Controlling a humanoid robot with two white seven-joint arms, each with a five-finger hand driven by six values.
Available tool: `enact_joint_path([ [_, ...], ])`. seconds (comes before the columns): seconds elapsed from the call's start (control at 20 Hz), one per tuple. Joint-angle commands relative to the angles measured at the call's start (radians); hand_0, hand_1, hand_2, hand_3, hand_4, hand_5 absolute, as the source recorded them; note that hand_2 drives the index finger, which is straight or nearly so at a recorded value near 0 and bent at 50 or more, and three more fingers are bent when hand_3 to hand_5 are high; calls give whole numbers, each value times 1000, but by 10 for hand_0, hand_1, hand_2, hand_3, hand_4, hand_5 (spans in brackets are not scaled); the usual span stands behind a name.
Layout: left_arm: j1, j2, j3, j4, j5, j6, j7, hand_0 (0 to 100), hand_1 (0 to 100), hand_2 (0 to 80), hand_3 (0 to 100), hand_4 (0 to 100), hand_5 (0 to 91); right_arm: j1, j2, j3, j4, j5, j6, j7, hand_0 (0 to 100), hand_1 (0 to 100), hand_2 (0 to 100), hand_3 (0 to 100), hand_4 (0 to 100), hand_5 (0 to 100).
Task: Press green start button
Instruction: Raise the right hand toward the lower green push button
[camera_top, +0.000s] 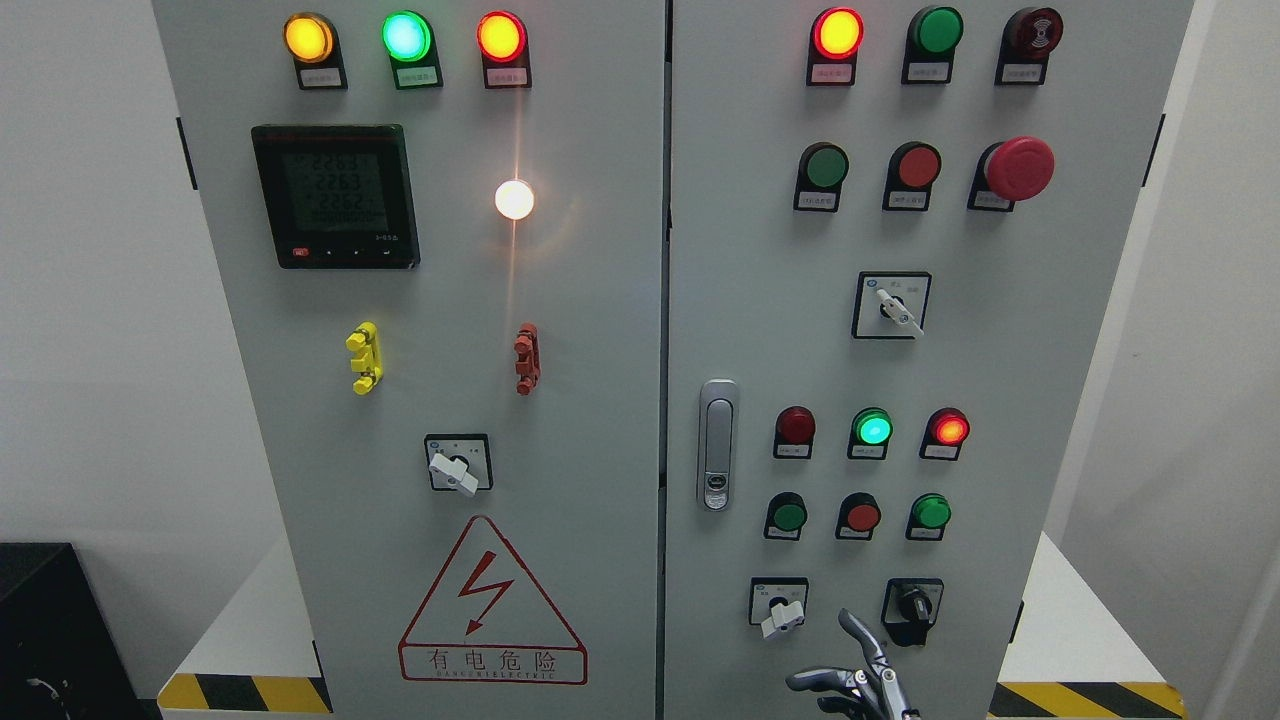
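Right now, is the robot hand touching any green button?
No, the robot hand sits at the bottom edge of the panel, below the row holding the green buttons, with one finger raised and touching none of them.

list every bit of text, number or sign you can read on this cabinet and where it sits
"有电危险": inside the red warning triangle with a lightning bolt, low on the left door.
"2263", "2263", "2262": faint rows on the digital meter, upper left door; the fourth row is too dim to read.
Small line under the Chinese warning text: too blurred to read.
White tags under the lamps and buttons, such as the one at: too small to read.
Switch plate markings: unreadable.
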Motion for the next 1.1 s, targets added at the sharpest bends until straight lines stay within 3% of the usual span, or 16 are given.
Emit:
enact_joint_path([
  [0.0,-26,0,0,29,0,0,0,120,556,0,0,0,0,-31,2,6,1,220,4,-30,171,427,0,835,855,1000],
  [0.1,-28,0,0,29,0,0,0,120,556,0,0,0,0,-40,2,8,3,318,6,-47,220,417,0,870,871,1000],
  [0.5,-28,0,0,29,0,0,0,120,556,0,0,0,0,-52,5,14,4,636,13,-33,296,379,0,921,909,1000],
  [1.05,-28,0,0,29,0,0,0,120,556,0,0,0,0,-123,5,-2,75,754,3,-30,315,354,0,937,924,1000],
])
